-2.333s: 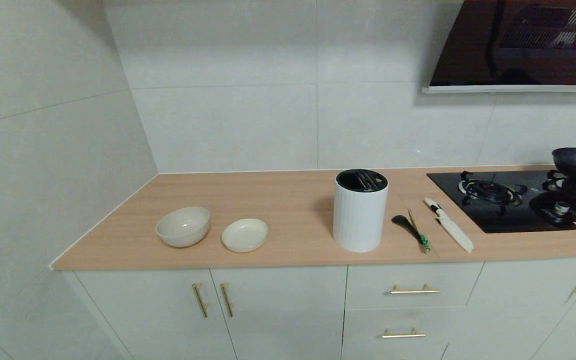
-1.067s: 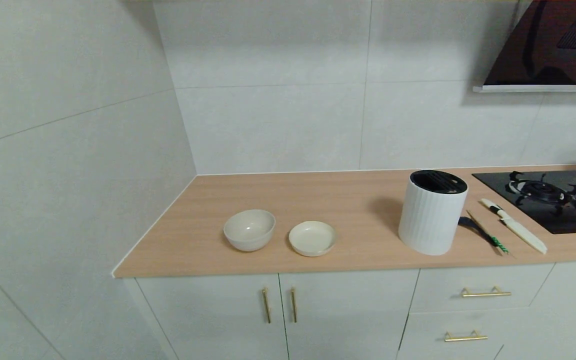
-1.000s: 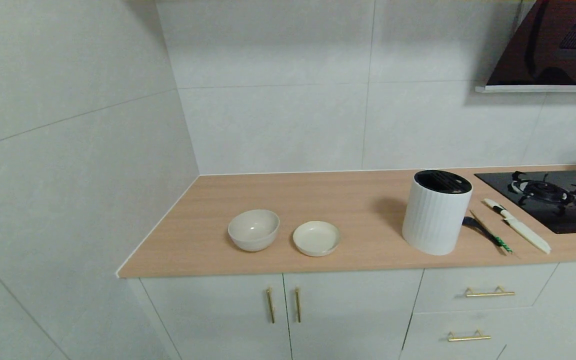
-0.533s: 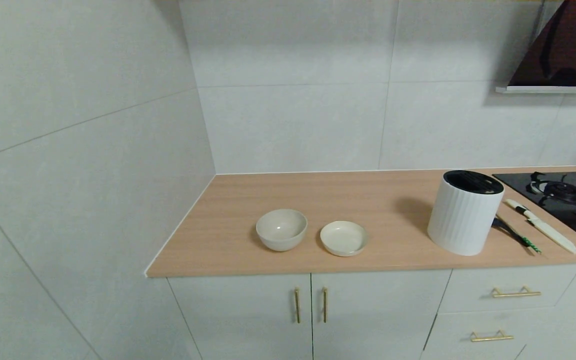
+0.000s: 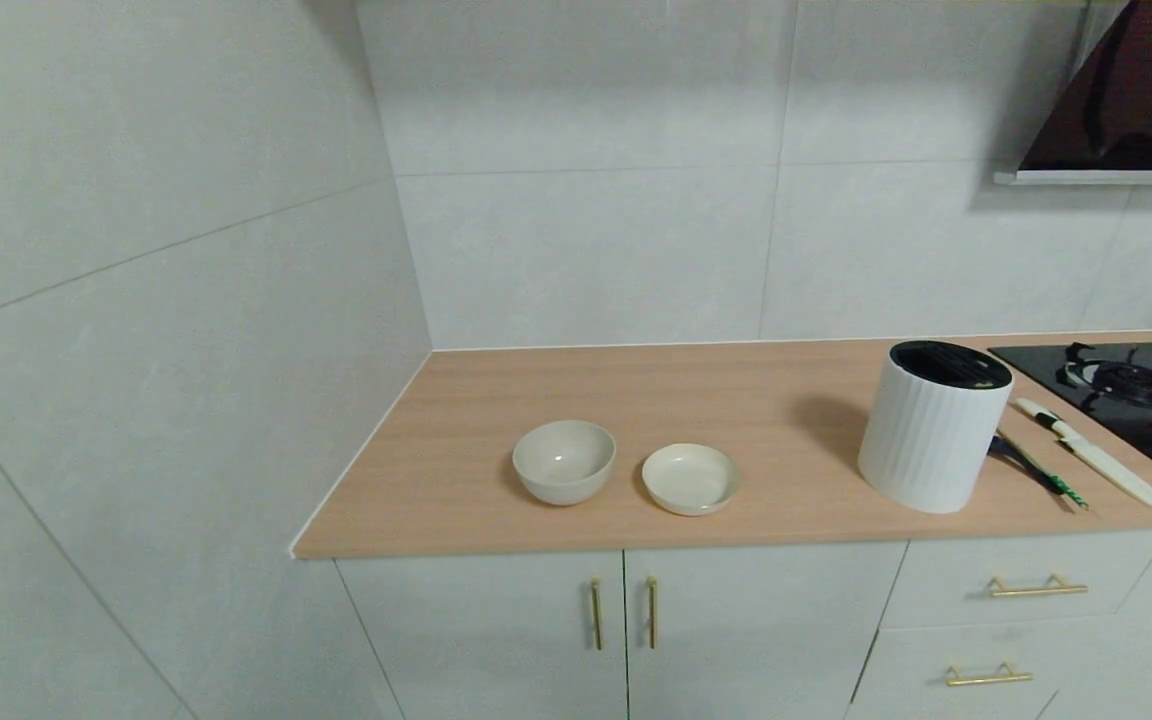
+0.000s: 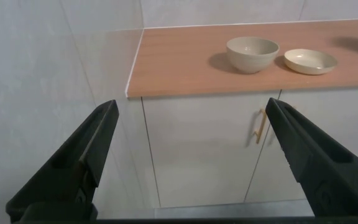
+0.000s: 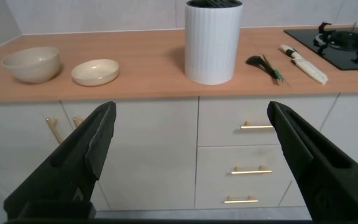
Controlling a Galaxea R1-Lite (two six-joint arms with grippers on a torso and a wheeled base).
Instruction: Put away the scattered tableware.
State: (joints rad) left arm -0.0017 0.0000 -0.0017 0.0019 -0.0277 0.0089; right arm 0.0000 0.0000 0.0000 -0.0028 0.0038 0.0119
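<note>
The light wooden counter (image 5: 696, 390) runs along a grey tiled wall, and all the tableware lies on it. Towards its left end a deep beige ceramic bowl (image 5: 564, 461) stands upright, with a shallow cream dish (image 5: 690, 478) just beside it on the right, the two apart. Well to the right of the dish stands a white ribbed cylindrical holder (image 5: 933, 428) with a black slotted top, upright near the front edge. Close on the holder's right side lies a black spoon (image 5: 1008, 452), partly hidden behind the holder in the head view, and touching or nearly touching it is a pair of wooden chopsticks with green-patterned ends (image 5: 1051, 478). A white knife (image 5: 1086, 453) lies flat a little farther right, apart from the chopsticks and just in front of the black gas hob (image 5: 1126, 385) set into the counter. A dark range hood (image 5: 1126, 100) hangs on the wall above the hob. Below the counter are white cabinet doors (image 5: 496, 630) with thin gold handles, and drawers (image 5: 1026, 575) under the holder. The left gripper (image 6: 188, 106) hangs low in front of the cabinets, facing the counter's left end, its jaws spread wide with nothing between them. The right gripper (image 7: 191, 107) hangs before the drawers, facing the holder, its jaws likewise wide apart and empty.
</note>
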